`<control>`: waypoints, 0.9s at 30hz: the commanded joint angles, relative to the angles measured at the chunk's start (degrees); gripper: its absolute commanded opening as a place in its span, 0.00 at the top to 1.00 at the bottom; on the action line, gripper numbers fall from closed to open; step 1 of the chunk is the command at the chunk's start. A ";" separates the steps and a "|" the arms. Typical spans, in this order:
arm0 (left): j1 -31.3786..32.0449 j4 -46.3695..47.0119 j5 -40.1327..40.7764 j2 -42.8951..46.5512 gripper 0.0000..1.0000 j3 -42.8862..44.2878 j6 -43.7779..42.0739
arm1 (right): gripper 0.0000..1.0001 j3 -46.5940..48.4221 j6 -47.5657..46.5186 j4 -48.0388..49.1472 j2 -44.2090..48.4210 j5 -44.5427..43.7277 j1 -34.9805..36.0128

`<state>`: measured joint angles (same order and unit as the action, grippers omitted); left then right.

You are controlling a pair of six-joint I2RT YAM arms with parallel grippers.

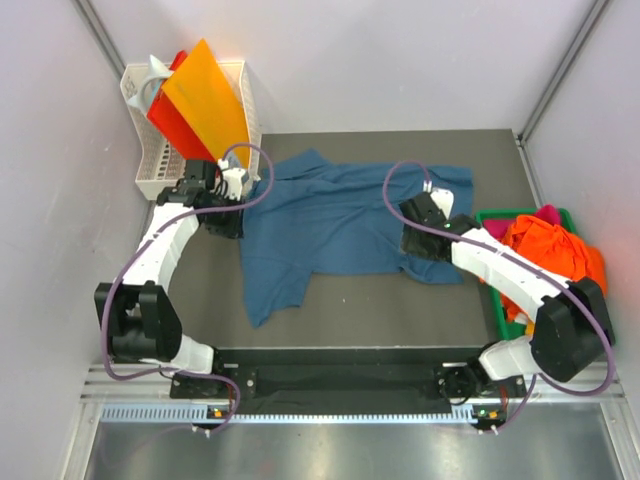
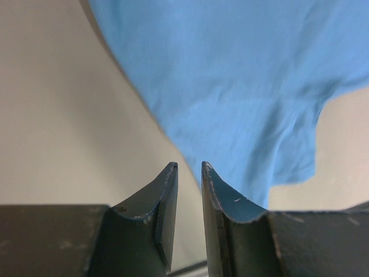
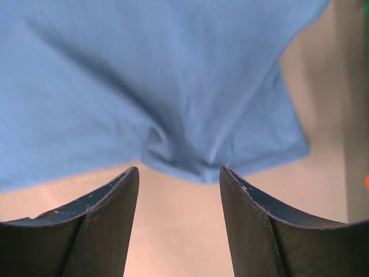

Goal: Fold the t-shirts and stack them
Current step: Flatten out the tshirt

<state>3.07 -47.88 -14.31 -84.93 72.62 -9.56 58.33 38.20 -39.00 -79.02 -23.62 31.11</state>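
Left fingers (image 2: 164, 219) slightly apart, empty; right fingers (image 3: 106, 225) wide, empty; blue t-shirt (image 3: 173, 86) hem just beyond both.

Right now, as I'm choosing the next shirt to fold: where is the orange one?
In the top view, the orange shirt lies bunched in the green tray on the right, next to a pink shirt, beside the right arm.

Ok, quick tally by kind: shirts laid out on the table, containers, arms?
Shirts laid out: 1, the blue t-shirt
Containers: 2, green tray and white basket
Arms: 2, left arm and right arm
Total: 5
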 commanded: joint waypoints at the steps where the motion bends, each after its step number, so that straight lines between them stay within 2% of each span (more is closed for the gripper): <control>1: 0.01 -0.37 2.43 6.52 0.71 -4.23 -2.39 | 0.42 -2.33 4.86 0.95 3.53 -2.74 4.21; 6: 0.01 -1.94 4.72 5.39 0.73 -7.23 -3.18 | 0.42 -4.19 6.80 3.23 0.81 -1.79 8.08; 14: 0.27 -7.93 1.21 5.47 0.70 -7.40 -8.19 | 0.42 -1.46 8.65 3.94 -6.48 -2.40 15.02; 23: 0.80 -13.99 -0.99 -1.99 0.69 -8.11 -9.25 | 0.42 1.88 9.35 2.89 -10.27 -3.19 17.40; 27: 1.06 -14.88 -1.51 0.09 0.67 -8.98 -10.30 | 0.41 1.53 9.09 2.97 -10.10 -4.86 18.63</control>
<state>3.66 -58.96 -13.58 -87.46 64.53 -17.74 58.00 46.65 -36.40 -89.03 -25.50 47.88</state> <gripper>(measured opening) 0.317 0.586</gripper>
